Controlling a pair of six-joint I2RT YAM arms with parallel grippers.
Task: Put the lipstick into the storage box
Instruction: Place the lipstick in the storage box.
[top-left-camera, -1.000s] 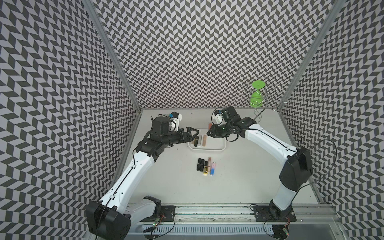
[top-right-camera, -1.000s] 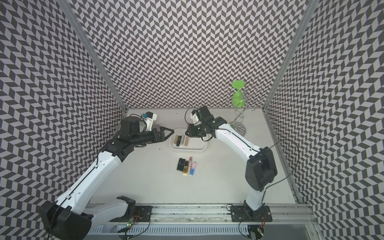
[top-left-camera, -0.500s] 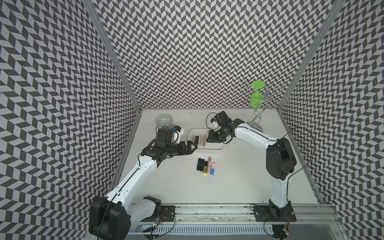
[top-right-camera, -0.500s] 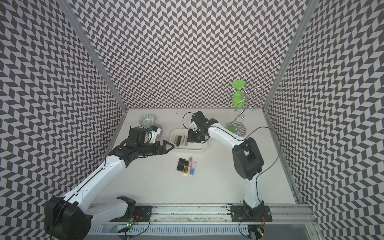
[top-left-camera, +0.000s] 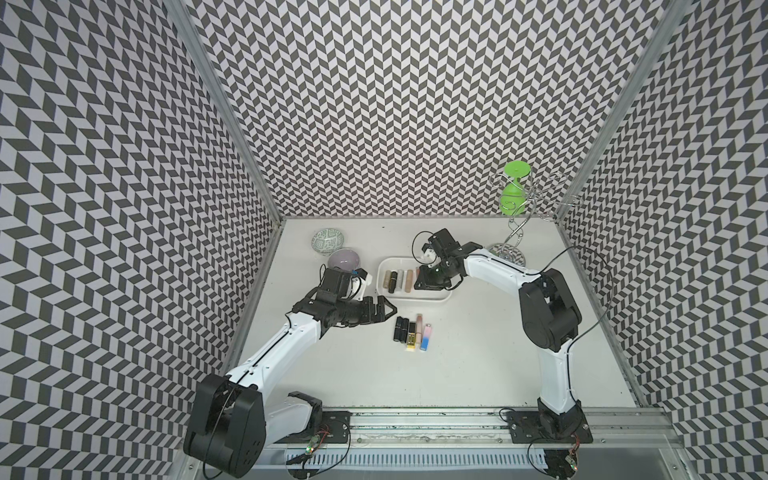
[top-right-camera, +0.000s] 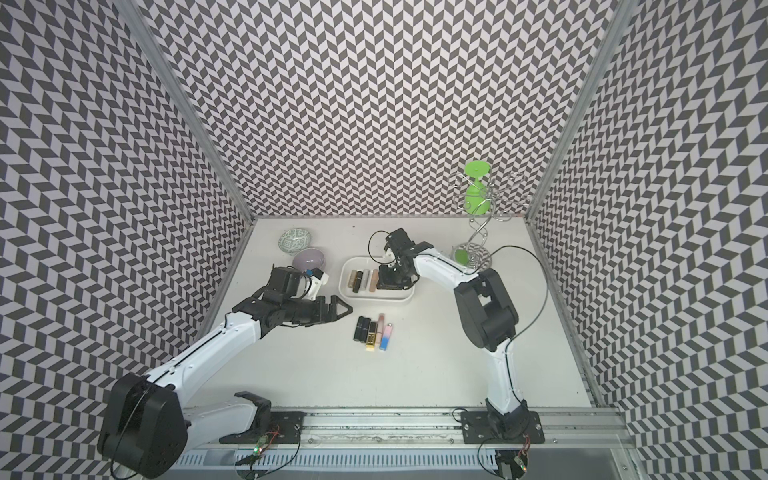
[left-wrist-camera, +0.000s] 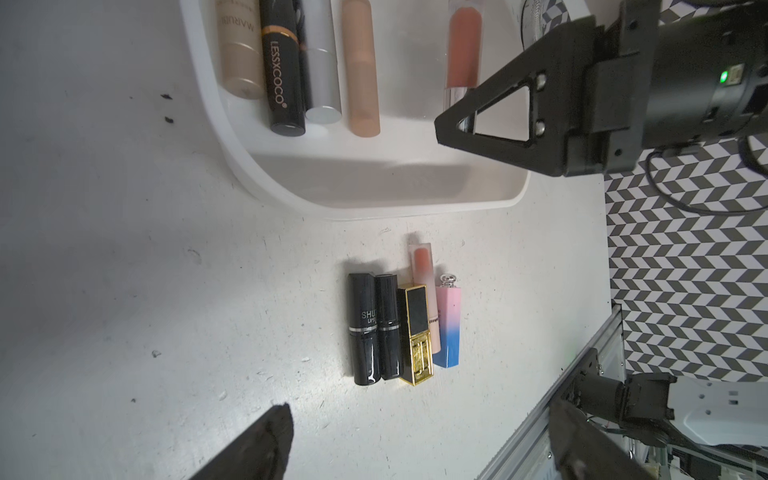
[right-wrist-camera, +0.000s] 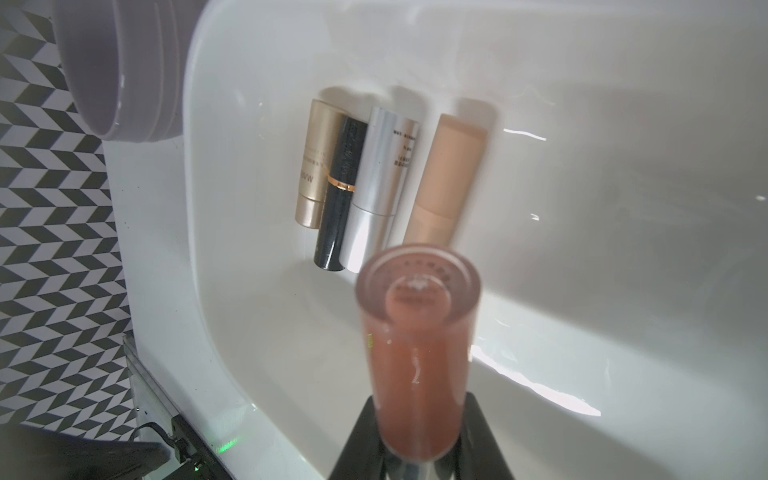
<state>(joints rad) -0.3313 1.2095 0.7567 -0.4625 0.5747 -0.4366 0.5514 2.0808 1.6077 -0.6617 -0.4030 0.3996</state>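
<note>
The storage box (top-left-camera: 415, 300) (top-right-camera: 376, 298) is a shallow white tray at mid-table, and several lipsticks (top-left-camera: 399, 280) lie side by side in its left half. My right gripper (top-left-camera: 424, 282) (right-wrist-camera: 419, 424) reaches into the box and is shut on a coral-pink lipstick tube (right-wrist-camera: 417, 353) (left-wrist-camera: 463, 58), held low beside the beige one. More lipsticks (top-left-camera: 411, 332) (left-wrist-camera: 417, 332) lie in a row on the table in front of the box. My left gripper (top-left-camera: 386, 311) (left-wrist-camera: 419, 405) hovers open and empty just left of that row.
A lilac bowl (top-left-camera: 343, 259) and a green-patterned bowl (top-left-camera: 328, 240) stand left of and behind the box. A wire stand (top-left-camera: 515, 232) holding a green object stands at the back right. A metal rail (top-left-camera: 415, 424) runs along the front edge, and patterned walls enclose the table.
My left arm has pulled back from the box's left end toward the front, uncovering the two bowls. My right gripper has come down into the box with the coral tube.
</note>
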